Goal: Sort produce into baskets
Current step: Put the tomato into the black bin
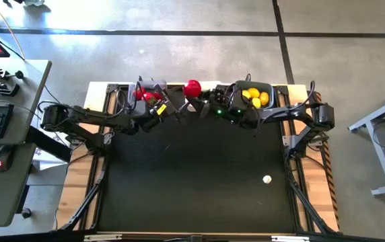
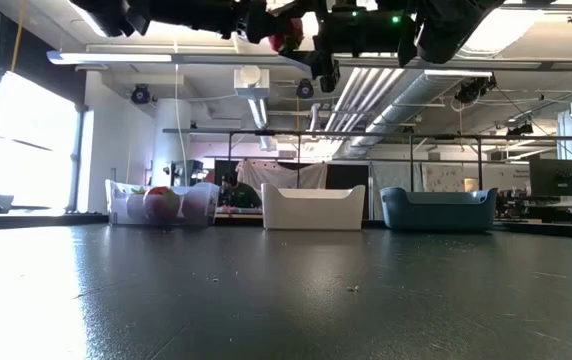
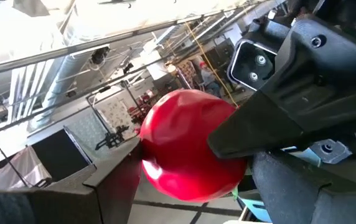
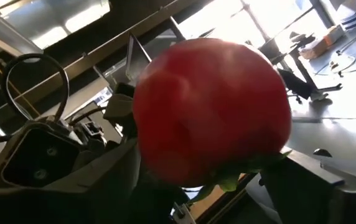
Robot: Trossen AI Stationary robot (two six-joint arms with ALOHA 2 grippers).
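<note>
Red tomato (image 1: 192, 88) sits at the far edge of the dark surface (image 1: 192, 168), between both arms' pincers. Grey basket (image 1: 150, 92) holds tomatoes; dark basket (image 1: 254, 89) holds lemons (image 1: 255, 97). One whitish garlic bulb (image 1: 267, 179) lies alone, near right.

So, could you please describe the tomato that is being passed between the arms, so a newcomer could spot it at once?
Look along the table's far edge, between the grey basket and the teal basket of lemons. There a red tomato is in the air between the two tools. Unlike the tomatoes in the grey basket, it lies in no basket.
</note>
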